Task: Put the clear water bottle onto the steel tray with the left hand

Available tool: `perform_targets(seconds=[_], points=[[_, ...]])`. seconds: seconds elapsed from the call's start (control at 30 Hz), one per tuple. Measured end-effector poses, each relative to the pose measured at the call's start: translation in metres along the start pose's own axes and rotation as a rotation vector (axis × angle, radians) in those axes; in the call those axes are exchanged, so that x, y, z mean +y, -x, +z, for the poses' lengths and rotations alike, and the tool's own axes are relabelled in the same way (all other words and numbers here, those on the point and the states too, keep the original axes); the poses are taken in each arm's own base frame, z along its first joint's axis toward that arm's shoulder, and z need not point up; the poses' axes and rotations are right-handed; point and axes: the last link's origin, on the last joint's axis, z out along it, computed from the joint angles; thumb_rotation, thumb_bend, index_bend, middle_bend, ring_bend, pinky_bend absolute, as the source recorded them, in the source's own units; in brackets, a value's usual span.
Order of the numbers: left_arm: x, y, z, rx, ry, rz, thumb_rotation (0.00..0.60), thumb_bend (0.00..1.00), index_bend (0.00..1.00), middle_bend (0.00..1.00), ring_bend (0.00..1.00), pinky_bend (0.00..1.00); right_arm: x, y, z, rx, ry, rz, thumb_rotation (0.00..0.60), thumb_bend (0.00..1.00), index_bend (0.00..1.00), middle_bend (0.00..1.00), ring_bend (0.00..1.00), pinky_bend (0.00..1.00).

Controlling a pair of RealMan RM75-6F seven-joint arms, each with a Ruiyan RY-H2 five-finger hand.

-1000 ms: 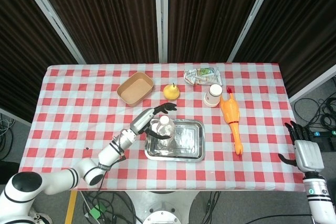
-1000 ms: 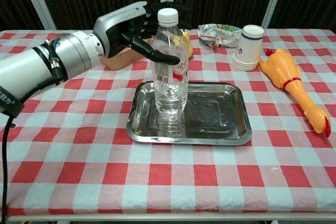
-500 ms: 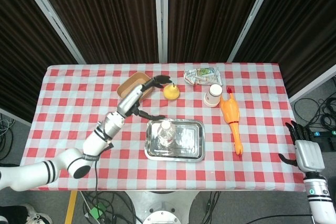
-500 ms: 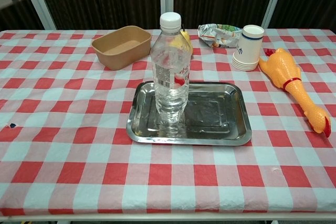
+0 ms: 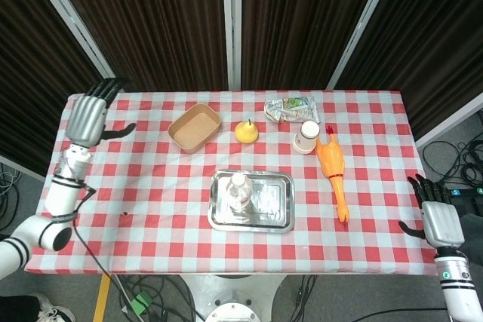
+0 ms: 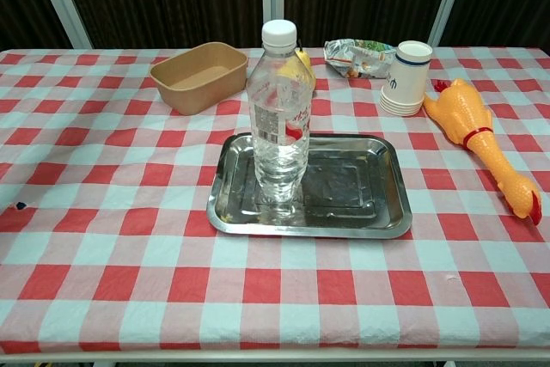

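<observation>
The clear water bottle [image 5: 239, 191] [image 6: 278, 118], white-capped, stands upright on the left part of the steel tray [image 5: 272, 205] [image 6: 352, 182], with nothing touching it. My left hand [image 5: 89, 113] is raised at the table's far left edge, well away from the tray, its fingers spread and holding nothing. Off the table's right side, low down, my right hand [image 5: 434, 214] hangs with fingers apart and empty. The chest view shows neither hand.
Behind the tray are a brown paper bowl [image 5: 195, 127] [image 6: 199, 76], a yellow pear [image 5: 246, 131], a crumpled snack bag [image 5: 289, 108] [image 6: 360, 55] and a stack of paper cups [image 5: 306, 137] [image 6: 406, 77]. A rubber chicken [image 5: 333, 173] [image 6: 483, 142] lies right of the tray.
My left hand let go of the bottle, drew back to the left and rose to the table's far left edge. The bottle stays upright on the tray. The right hand barely moved.
</observation>
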Motion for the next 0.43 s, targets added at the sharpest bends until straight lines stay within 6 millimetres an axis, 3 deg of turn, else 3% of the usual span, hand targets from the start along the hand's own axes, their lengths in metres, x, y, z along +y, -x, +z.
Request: perform_targets(seconds=[0.1,0.2,0.43], points=[[-0.036,0.010,-0.040,-0.055,-0.049,0.192,0.600,0.17,0.27,0.28,0.18,0.22,0.000,0.001,0.000,-0.004,0.001,-0.005,0.600,0.11,0.00,0.00,0.00,0.00],[-0.049,0.019,-0.072,-0.091,-0.075,0.263,0.600,0.16,0.27,0.28,0.18,0.22,0.001,0.001,0.000,-0.002,0.002,-0.004,0.600,0.11,0.00,0.00,0.00,0.00],[-0.049,0.025,-0.094,-0.129,-0.095,0.246,0.600,0.16,0.27,0.28,0.18,0.22,0.000,0.003,-0.001,-0.004,-0.004,-0.013,0.600,0.11,0.00,0.00,0.00,0.00]])
